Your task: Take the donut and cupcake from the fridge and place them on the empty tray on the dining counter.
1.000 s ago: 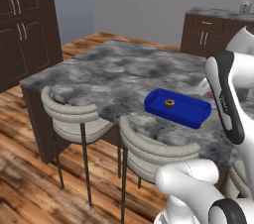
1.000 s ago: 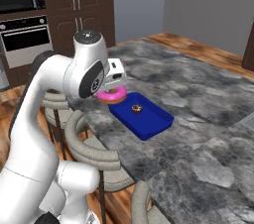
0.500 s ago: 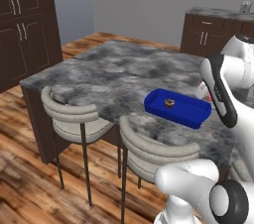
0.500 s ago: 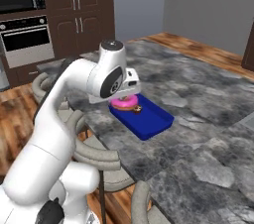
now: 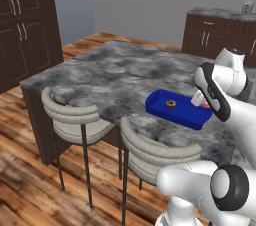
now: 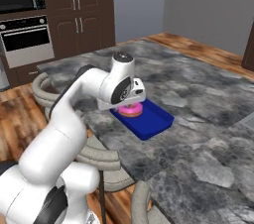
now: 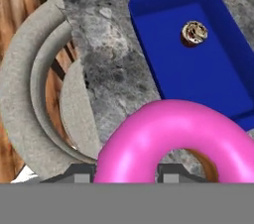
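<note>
Donut (image 7: pixel 173 141) is pinched in the jaws, pink icing up, hanging right over the near end of the tray (image 6: pixel 158 119). In the right base view the donut (image 6: pixel 131 110) sits under the hand (image 6: pixel 130 103), above the tray's floor; can't tell if it's touching the blue yet. From the left base view just a sliver of pink (image 5: pixel 205 104) peeks out beside the arm, over the tray's (image 5: pixel 172 116) right end.

Tray is a shallow blue rectangle with a raised rim, flat on the bench (image 5: pixel 105 77). Cupcake (image 7: pixel 194 31) is already in it, a little brown round thing, well ahead of the jaws toward the tray's other end (image 5: pixel 170 103). Between the cupcake and the donut the floor of the tray (image 7: pixel 198 77) is bare blue.

Room around it: the tray lies near the bench edge on the stool side, with a strip of marble between its rim and the drop. Below that edge are two grey round-backed stools (image 5: pixel 75 120), one curving close under the jaws in the hand view (image 7: pixel 34 99). Beyond the tray, the marble (image 6: pixel 198 89) runs wide and open on the side away from the stools.
</note>
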Motion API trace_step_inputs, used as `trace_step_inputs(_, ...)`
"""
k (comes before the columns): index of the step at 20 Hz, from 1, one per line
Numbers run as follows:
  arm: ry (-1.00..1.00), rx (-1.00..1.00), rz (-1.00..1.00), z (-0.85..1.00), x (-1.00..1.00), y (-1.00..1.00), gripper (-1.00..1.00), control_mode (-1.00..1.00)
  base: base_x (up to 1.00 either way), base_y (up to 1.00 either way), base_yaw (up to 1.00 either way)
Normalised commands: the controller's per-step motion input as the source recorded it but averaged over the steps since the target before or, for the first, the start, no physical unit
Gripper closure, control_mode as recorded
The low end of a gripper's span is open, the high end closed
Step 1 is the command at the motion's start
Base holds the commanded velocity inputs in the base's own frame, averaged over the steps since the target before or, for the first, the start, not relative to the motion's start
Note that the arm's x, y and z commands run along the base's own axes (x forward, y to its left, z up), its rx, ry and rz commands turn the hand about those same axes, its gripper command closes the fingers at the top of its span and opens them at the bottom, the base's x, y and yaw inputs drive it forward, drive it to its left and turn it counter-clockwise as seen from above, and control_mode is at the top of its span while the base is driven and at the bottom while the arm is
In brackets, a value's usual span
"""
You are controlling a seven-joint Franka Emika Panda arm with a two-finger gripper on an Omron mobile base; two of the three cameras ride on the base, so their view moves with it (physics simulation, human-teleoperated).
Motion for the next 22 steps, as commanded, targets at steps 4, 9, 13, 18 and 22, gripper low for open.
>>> trace_step_inputs(4,0.02,0.0,0.0,-0.46,0.41,-0.14,1.0,-1.0,0.0,0.0,0.0)
trace_step_inputs(9,0.02,0.0,0.0,-0.26,0.39,-0.24,1.0,-1.0,0.0,0.0,0.0)
trace_step_inputs(13,0.05,0.0,0.0,-0.21,0.37,-0.14,1.0,-1.0,0.0,0.0,0.0)
trace_step_inputs(18,0.04,0.0,0.0,-0.25,0.43,-0.12,1.0,-1.0,0.0,0.0,0.0)
trace_step_inputs(22,0.02,0.0,0.0,-0.34,0.42,-0.15,1.0,-1.0,0.0,0.0,0.0)
